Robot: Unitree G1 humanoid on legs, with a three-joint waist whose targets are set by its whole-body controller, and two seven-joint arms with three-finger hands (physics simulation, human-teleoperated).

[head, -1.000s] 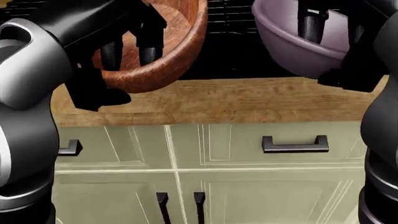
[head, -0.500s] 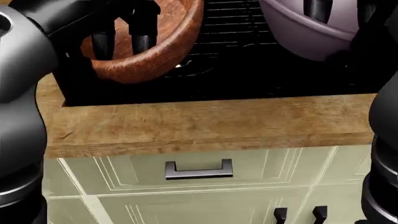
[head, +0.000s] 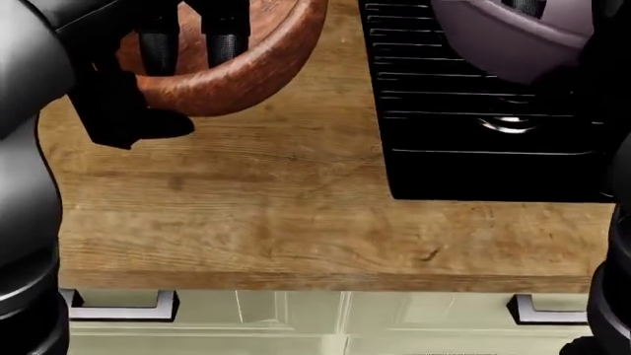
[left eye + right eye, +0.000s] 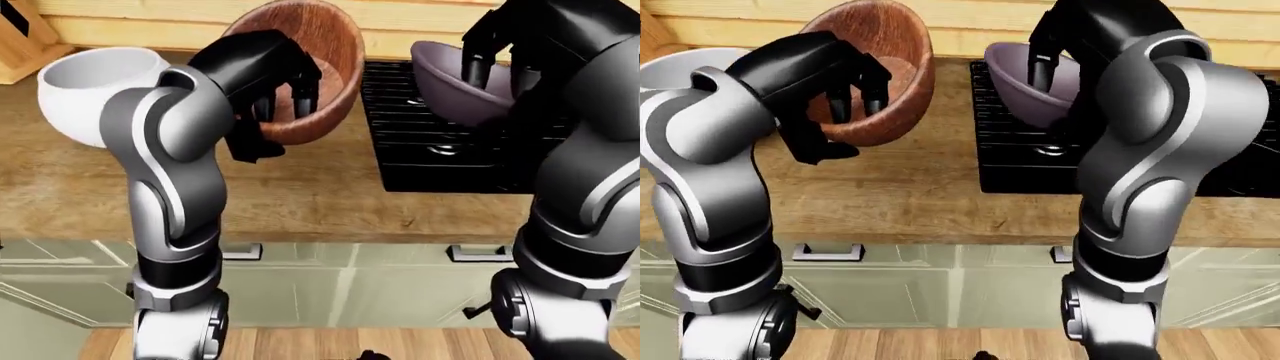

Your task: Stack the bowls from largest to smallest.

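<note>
A brown wooden bowl (image 4: 325, 67) hangs tilted above the wooden counter (image 3: 286, 214), and my left hand (image 4: 275, 101) is shut on its rim, fingers inside, thumb below. A mauve bowl (image 4: 450, 79) is held over the black stove (image 4: 440, 142) by my right hand (image 4: 480, 56), whose fingers curl over its rim. In the left-eye view a white bowl (image 4: 95, 94) sits on the counter at the left, partly behind my left arm. The head view shows the wooden bowl (image 3: 257, 70) at top left and the mauve bowl (image 3: 513, 44) at top right.
The stove's grate (image 3: 473, 111) takes up the right of the counter. Pale green drawers with metal handles (image 3: 123, 307) run below the counter edge. A wooden block (image 4: 25, 37) stands at the left-eye view's top left. Plank floor shows at the bottom.
The whole picture has shifted: the counter and stove slid down the head view and the cabinets dropped toward the bottom. Both hands still hold their bowls.
</note>
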